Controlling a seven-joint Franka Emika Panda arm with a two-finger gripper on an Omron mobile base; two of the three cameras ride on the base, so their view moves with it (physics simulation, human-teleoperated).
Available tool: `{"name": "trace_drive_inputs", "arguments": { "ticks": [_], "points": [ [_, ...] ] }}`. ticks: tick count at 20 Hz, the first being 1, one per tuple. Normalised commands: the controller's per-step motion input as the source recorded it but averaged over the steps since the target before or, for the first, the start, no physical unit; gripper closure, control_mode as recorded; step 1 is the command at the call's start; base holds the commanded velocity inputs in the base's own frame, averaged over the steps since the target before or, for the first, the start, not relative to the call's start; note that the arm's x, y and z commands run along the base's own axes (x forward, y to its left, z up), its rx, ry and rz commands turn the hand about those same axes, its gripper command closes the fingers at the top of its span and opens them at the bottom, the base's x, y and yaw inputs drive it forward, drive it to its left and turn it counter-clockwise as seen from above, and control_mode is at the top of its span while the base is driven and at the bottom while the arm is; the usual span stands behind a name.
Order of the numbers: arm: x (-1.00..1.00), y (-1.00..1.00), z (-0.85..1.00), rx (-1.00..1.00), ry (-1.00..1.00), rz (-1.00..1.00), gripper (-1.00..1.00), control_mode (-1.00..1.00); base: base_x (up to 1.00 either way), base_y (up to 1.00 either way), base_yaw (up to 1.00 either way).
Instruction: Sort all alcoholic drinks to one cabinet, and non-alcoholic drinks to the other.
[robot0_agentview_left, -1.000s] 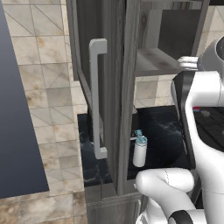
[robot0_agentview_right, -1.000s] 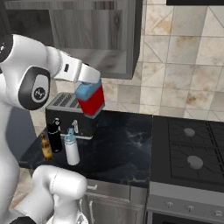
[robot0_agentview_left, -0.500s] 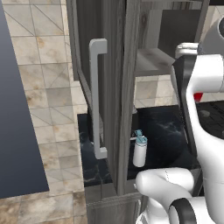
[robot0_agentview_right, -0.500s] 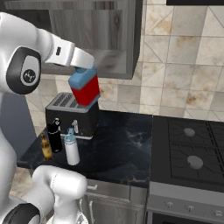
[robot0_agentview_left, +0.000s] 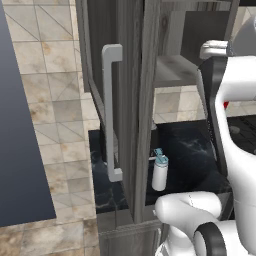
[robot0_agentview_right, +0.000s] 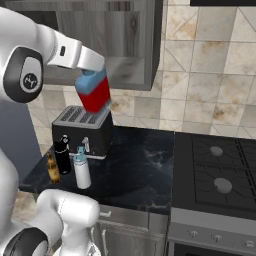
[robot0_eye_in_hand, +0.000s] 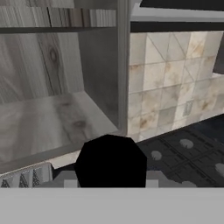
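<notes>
My gripper (robot0_agentview_right: 88, 75) is shut on the squat red bottle with blue shoulders (robot0_agentview_right: 96, 96), which hangs tilted above the toaster, just below the open cabinet's shelf (robot0_agentview_right: 127, 70). In the hand view the bottle's black cap (robot0_eye_in_hand: 111, 159) sits at the bottom, with the wood-grain shelf (robot0_eye_in_hand: 52, 120) ahead on the left. On the counter in front of the toaster stand the amber beer bottle (robot0_agentview_right: 51, 168), the all-black bottle (robot0_agentview_right: 62, 155) and the white bottle with a teal lid (robot0_agentview_right: 82, 171). The white bottle (robot0_agentview_left: 159, 171) also shows beside the cabinet door's pale bar handle (robot0_agentview_left: 111, 110).
A black toaster (robot0_agentview_right: 82, 131) stands on the dark marble counter (robot0_agentview_right: 140, 170) under the held bottle. A stove (robot0_agentview_right: 216, 172) lies to the right. The open cabinet door (robot0_agentview_left: 135, 100) stands edge-on, between the left base camera and the shelf. Tiled wall runs behind.
The arm has lifted the red bottle a little higher above the toaster, closer to the cabinet shelf, and its tilt is about the same. The bottles on the counter have not moved.
</notes>
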Motion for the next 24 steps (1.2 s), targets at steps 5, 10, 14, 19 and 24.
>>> {"name": "trace_drive_inputs", "arguments": {
  "ticks": [5,10,14,19,24],
  "points": [
    [0.1,0.05,0.08,0.0,-0.09,0.04,1.0,-1.0,0.0,0.0,0.0],
    [0.17,0.03,0.04,0.0,-0.06,0.05,1.0,-1.0,0.0,0.0,0.0],
    [0.23,0.0,0.04,0.0,-0.01,0.03,1.0,-1.0,0.0,0.0,0.0],
    [0.3,0.0,0.0,0.0,0.0,0.01,1.0,-1.0,0.0,0.0,0.0],
    [0.39,0.0,0.0,0.0,-0.04,0.0,1.0,-1.0,0.0,0.0,0.0]
  ]
}}
